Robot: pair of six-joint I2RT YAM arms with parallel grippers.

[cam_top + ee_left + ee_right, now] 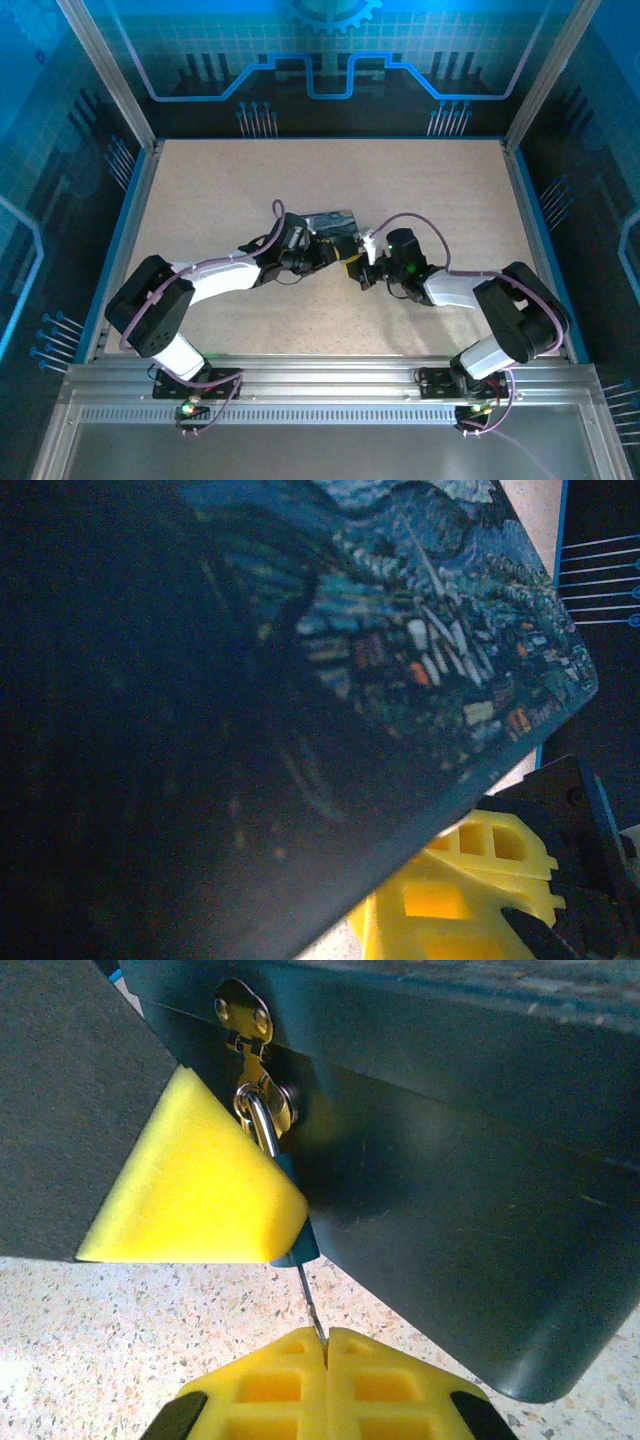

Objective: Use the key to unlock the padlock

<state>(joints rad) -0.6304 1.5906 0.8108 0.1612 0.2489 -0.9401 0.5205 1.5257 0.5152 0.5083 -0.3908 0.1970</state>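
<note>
A: Where is the padlock?

B: In the right wrist view the padlock (297,1243) hangs on the front wall of the tin (460,1210). Its thin shackle (262,1128) passes through the metal hasp (243,1015). Just a narrow strip of the blue body shows. The rest is behind a yellow wedge (190,1185) that lies against it on the left.

A: And the key?

B: The key (310,1300) is a thin metal sliver running straight down from the bottom of the padlock. Its lower end goes into the right hand (326,1348).

A: So that hand has it?

B: Yes. The two yellow fingertips are pressed together with no gap, pinching the key between them, just above the speckled desk (80,1360).

A: What about the left hand?

B: From above, the left hand (328,250) is right at the near edge of the tin (333,220), in the middle of the desk (430,190), facing the right hand (360,266). How far apart its jaws are, or whether it grips the tin, I cannot tell. Its wrist view is mostly the painted lid (430,650), very close and tilted. The left hand's own yellow fingers (470,880) show below the lid's edge.
</note>
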